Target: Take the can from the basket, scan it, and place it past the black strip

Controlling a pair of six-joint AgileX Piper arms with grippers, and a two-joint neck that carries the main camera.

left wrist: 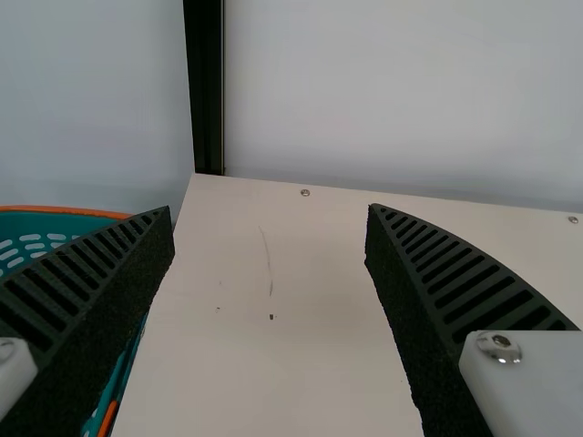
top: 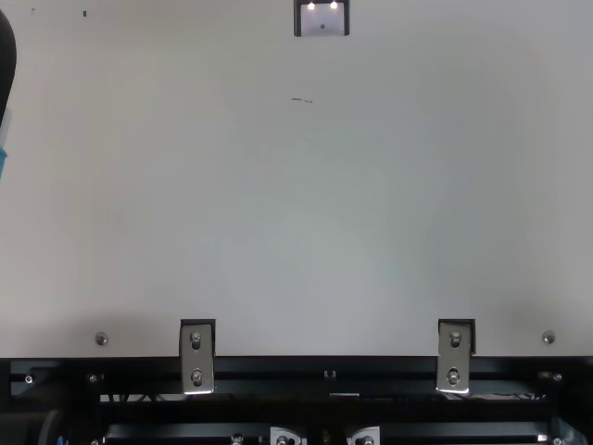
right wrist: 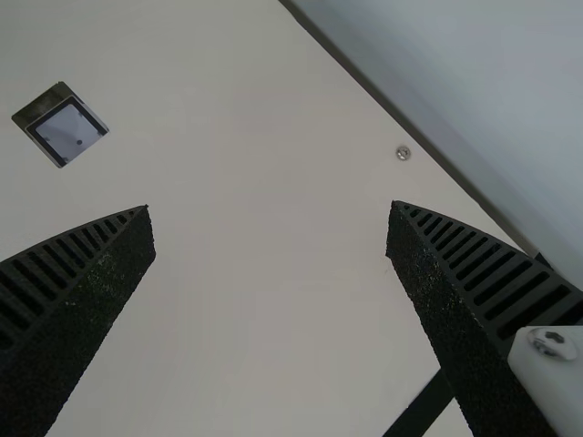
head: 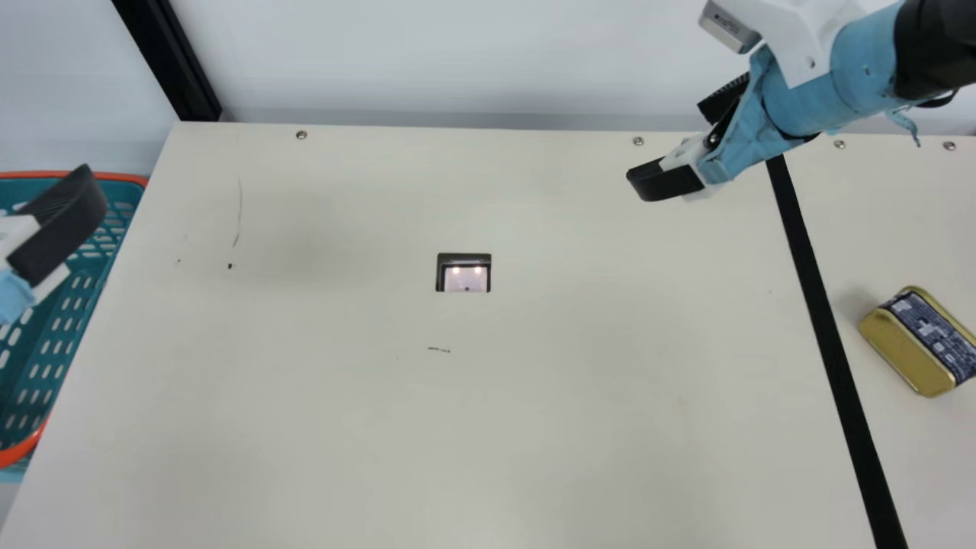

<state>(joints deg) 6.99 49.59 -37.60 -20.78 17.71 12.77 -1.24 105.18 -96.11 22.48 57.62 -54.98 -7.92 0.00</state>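
Right arm (head: 873, 57): black link (head: 942, 49), light-blue wrap (head: 808, 107) with frayed end (head: 906, 124), white bracket (head: 801, 38), silver camera module (head: 730, 27). Left gripper (head: 57, 225): 2 black ribbed fingers (left wrist: 86, 264), white mount (left wrist: 537, 378), silver screw (left wrist: 500, 343).

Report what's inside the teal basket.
The visible part of the basket shows slotted walls and no item; the left gripper covers some, and the main view crops the rest.
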